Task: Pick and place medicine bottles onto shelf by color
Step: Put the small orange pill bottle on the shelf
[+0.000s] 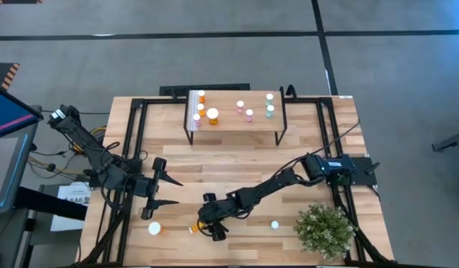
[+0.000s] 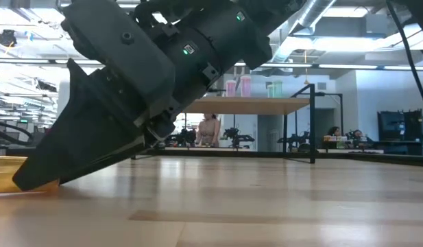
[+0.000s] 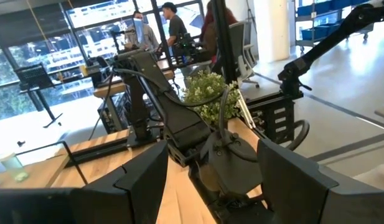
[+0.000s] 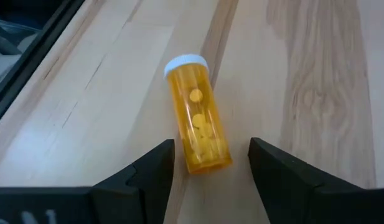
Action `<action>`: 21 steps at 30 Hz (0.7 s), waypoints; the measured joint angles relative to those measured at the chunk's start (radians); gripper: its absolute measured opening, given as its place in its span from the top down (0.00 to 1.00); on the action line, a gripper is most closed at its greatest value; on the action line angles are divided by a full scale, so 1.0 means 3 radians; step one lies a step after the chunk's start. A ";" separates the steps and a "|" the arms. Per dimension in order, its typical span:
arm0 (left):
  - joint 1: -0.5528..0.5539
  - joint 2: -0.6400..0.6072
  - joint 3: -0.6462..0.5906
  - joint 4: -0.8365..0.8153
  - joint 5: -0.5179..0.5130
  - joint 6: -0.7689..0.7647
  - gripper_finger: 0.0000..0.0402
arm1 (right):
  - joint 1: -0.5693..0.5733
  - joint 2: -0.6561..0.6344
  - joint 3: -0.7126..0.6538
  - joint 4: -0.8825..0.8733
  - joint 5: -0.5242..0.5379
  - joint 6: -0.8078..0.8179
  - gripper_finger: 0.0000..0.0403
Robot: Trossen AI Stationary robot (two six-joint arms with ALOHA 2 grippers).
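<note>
A small orange medicine bottle (image 4: 200, 132) with a white cap lies on its side on the table, near the front edge (image 1: 192, 228). My right gripper (image 4: 210, 165) is low over the table, open, with one finger on each side of the bottle's bottom end and a gap showing on both sides. In the low view the right gripper (image 2: 40, 180) fills the left, and the bottle (image 2: 4, 171) is at its tips. My left gripper (image 1: 177, 192) waits open at the table's left, fingers pointing right. The shelf (image 1: 233, 125) at the far edge carries several orange, pink and teal bottles.
A larger orange bottle (image 1: 155, 228) with a white cap stands left of the right gripper, and a teal bottle (image 1: 274, 224) stands to its right. The potted plant (image 1: 325, 229) fills the near right corner. Black frame rails run along both table sides. People stand beyond the table.
</note>
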 joint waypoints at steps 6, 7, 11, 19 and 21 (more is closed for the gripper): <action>0.0000 0.0000 0.0000 -0.0017 -0.0001 -0.0014 0.41 | -0.0022 0.0005 -0.0003 0.0109 -0.0005 -0.0051 0.45; 0.0000 0.0000 0.0000 -0.0021 -0.0001 -0.0015 0.41 | -0.0026 0.0005 -0.0003 0.0109 -0.0007 -0.0052 0.46; 0.0000 0.0000 0.0000 -0.0025 -0.0002 -0.0017 0.41 | -0.0047 0.0005 -0.0003 0.0106 -0.0009 -0.0052 0.54; 0.0000 0.0000 0.0000 -0.0026 -0.0027 -0.0042 0.41 | -0.0094 0.0005 -0.0003 0.0103 -0.0012 0.0000 0.72; 0.0000 0.0000 0.0000 -0.0026 -0.0028 -0.0049 0.41 | -0.0107 0.0005 -0.0003 0.0129 -0.0012 0.0044 0.73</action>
